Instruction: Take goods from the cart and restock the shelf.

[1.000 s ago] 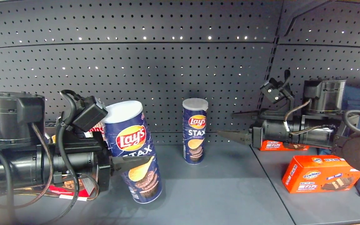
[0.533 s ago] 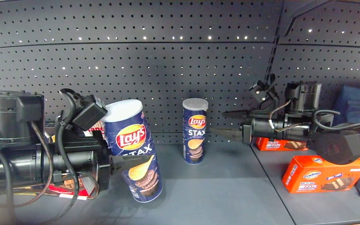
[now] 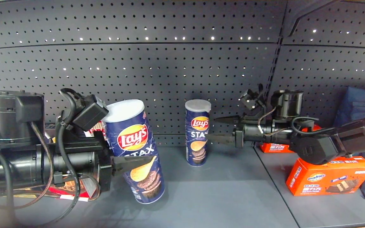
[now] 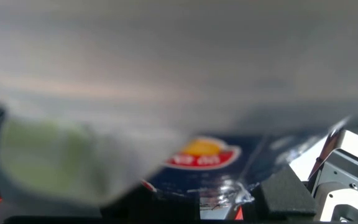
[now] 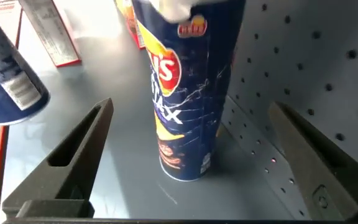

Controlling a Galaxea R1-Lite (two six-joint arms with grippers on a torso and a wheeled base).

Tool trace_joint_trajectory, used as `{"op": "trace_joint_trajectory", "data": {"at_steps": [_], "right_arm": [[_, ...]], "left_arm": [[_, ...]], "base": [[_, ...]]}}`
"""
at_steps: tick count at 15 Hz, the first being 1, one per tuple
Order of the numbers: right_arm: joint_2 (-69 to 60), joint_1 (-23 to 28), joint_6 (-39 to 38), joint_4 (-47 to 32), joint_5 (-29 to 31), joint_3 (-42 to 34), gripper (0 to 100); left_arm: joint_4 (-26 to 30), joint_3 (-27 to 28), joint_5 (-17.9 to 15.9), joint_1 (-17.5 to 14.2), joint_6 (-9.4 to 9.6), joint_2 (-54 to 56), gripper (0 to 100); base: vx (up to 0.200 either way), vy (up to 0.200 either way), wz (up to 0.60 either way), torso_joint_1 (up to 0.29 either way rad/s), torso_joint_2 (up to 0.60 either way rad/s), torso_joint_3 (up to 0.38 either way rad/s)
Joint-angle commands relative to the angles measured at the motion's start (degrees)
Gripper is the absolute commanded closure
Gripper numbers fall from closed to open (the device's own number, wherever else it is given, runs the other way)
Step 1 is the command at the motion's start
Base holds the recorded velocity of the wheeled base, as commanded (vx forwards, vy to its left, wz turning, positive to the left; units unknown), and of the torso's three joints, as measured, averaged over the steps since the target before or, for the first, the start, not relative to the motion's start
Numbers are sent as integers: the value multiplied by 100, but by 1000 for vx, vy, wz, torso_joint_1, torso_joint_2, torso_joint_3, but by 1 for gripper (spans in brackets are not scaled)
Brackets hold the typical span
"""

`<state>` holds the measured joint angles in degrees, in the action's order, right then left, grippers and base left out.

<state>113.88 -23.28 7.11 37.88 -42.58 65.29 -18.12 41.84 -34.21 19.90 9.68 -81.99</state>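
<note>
My left gripper (image 3: 139, 155) is shut on a blue chip can (image 3: 128, 133) with a white lid, held tilted with its base low over the grey shelf (image 3: 227, 193). Up close in the left wrist view the can (image 4: 210, 155) is a blur between dark fingers (image 4: 284, 193). A second, identical can (image 3: 197, 133) stands upright near the pegboard back. My right gripper (image 3: 212, 128) is open just to its right, fingertips level with its middle. In the right wrist view this can (image 5: 188, 93) stands between the spread fingers (image 5: 73, 162) without touching them, and the held can (image 5: 5, 68) lies beyond.
Two orange boxes (image 3: 328, 177) (image 3: 274, 147) lie on the right shelf section, with blue bags (image 3: 360, 107) behind them. Red packets (image 3: 71, 191) lie under my left arm. The pegboard wall (image 3: 169, 69) closes the back. Bare shelf lies in front of the upright can.
My right arm has moved left and deeper into the shelf, bringing its open gripper up to the upright can. The held can has shifted only slightly.
</note>
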Motion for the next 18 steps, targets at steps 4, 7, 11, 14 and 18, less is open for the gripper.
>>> {"op": "trace_joint_trajectory", "data": {"at_steps": [4, 7, 11, 14, 18], "right_arm": [[530, -71, 28, 9, -48, 344, 0], [697, -115, 72, 9, -75, 405, 0], [793, -194, 72, 71, -128, 449, 0], [1048, -282, 72, 80, -128, 695, 0], [1285, -343, 72, 71, -119, 994, 0]], "left_arm": [[1, 17, 11, -21, -1, -54, 100], [1, 9, 11, -21, -1, -71, 100], [1, -35, 11, -30, -1, -62, 100], [1, 0, 11, -38, -1, -71, 100], [1, -9, 11, -38, -1, -62, 100]], "base": [[0, 0, 0, 0, 0, 0], [0, 0, 0, 0, 0, 0], [0, 0, 0, 0, 0, 0], [0, 0, 0, 0, 0, 0], [0, 0, 0, 0, 0, 0]]}}
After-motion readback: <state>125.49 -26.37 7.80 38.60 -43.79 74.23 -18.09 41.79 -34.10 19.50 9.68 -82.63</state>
